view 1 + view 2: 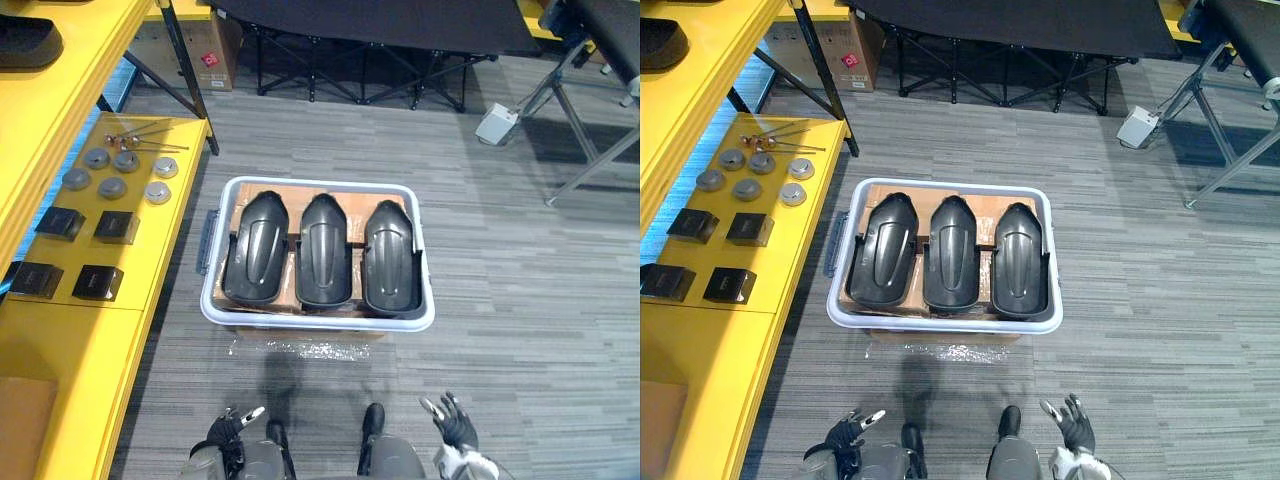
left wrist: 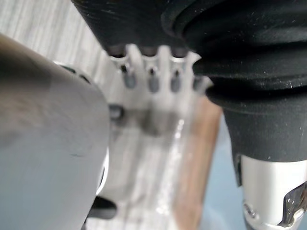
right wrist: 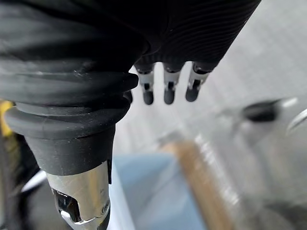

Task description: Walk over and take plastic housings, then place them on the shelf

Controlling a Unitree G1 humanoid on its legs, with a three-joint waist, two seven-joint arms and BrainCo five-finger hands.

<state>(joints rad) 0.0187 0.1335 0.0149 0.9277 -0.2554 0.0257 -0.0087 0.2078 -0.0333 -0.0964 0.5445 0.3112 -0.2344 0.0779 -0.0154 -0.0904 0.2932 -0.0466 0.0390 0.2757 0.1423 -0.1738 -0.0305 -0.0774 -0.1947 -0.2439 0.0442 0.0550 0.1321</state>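
i've got the white bin [image 1: 320,321] straight ahead on the grey carpet, and the three plastic housings [image 1: 325,252] lie side by side inside it, dark and domed, on a sheet of cardboard [image 1: 352,202]. my left hand [image 1: 235,418] hangs on the near side of the bin, off its left corner, fingers straight and loose, gripping nothing. my right hand [image 1: 455,425] sits off the bin's near right corner, fingers spread and empty. both hands are well apart from the bin. left of the bin runs the yellow shelf [image 1: 90,350], carrying round grey discs [image 1: 112,187] and black blocks [image 1: 97,283].
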